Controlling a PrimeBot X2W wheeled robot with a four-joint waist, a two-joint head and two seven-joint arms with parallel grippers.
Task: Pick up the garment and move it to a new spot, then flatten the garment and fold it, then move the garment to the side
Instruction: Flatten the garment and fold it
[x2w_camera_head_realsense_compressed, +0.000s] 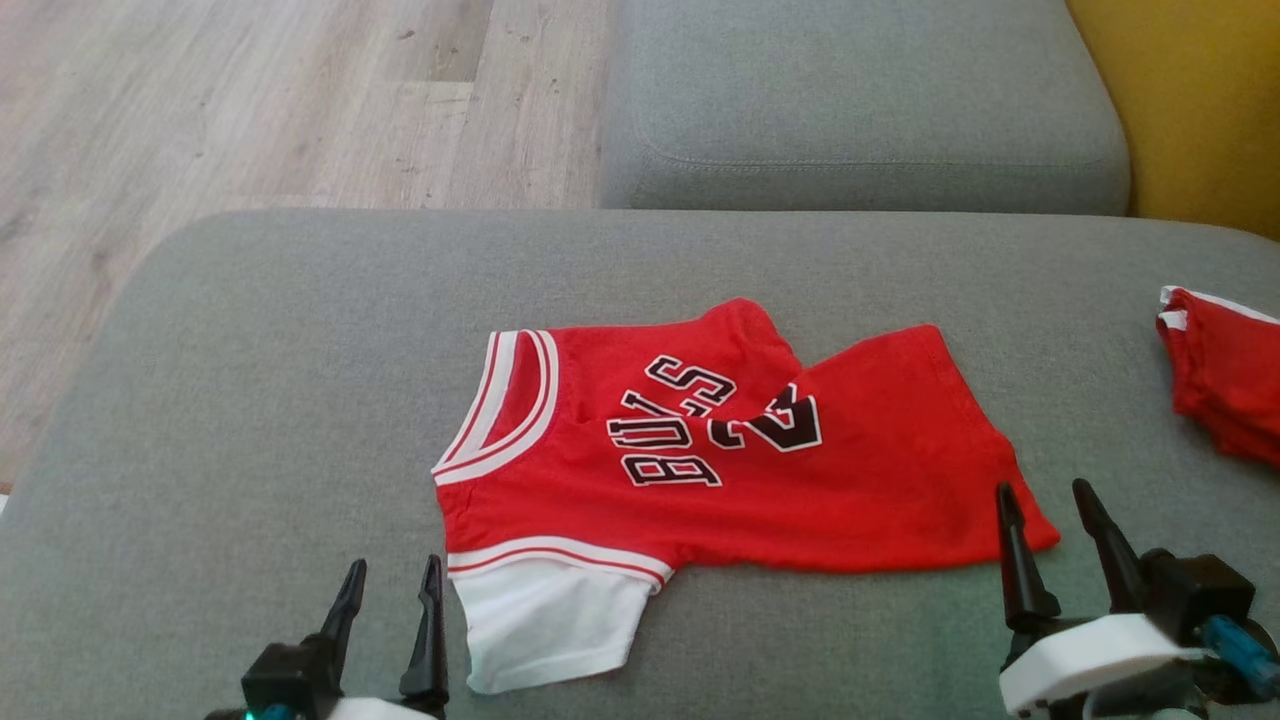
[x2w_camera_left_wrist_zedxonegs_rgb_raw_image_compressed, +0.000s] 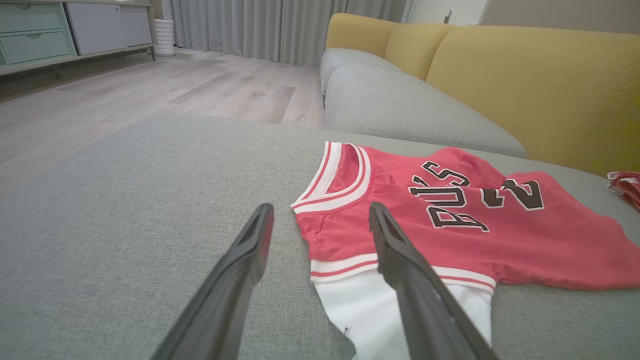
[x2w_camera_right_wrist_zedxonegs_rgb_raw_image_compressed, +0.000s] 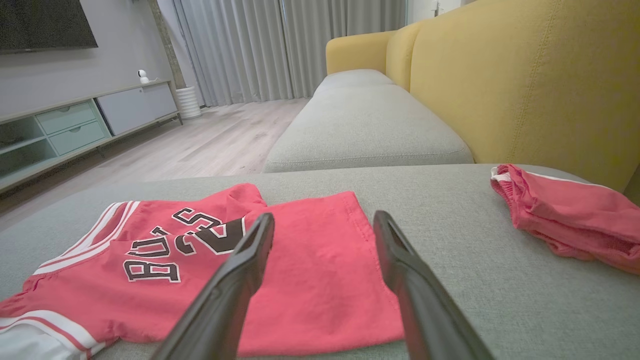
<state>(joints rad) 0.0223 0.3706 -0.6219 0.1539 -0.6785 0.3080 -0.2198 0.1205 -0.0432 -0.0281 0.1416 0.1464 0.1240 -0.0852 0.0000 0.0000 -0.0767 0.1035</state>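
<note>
creased red basketball jersey (x2w_camera_head_realsense_compressed: 740, 450) on a grey cushion (x2w_camera_head_realsense_compressed: 250, 350). left gripper (x2w_camera_head_realsense_compressed: 395, 563) and right gripper (x2w_camera_head_realsense_compressed: 1043, 488), wide open and empty, flank it, likely ready to lift.

grey fabric sofa seat (x2w_camera_head_realsense_compressed: 250, 400) in front, second grey cushion (x2w_camera_head_realsense_compressed: 860, 100) beyond it. mustard-yellow backrest (x2w_camera_right_wrist_zedxonegs_rgb_raw_image_compressed: 525, 90) along one side. pale wood-plank floor (x2w_camera_head_realsense_compressed: 250, 100). grey curtains (x2w_camera_right_wrist_zedxonegs_rgb_raw_image_compressed: 280, 45) floor-length at far end; light soft, even. white ribbed cylinder (x2w_camera_right_wrist_zedxonegs_rgb_raw_image_compressed: 189, 102) stands beside them. low cabinet (x2w_camera_right_wrist_zedxonegs_rgb_raw_image_compressed: 75, 130) with pale green drawers against grey wall (x2w_camera_right_wrist_zedxonegs_rgb_raw_image_compressed: 75, 65); dark screen (x2w_camera_right_wrist_zedxonegs_rgb_raw_image_compressed: 45, 22) above.
</note>
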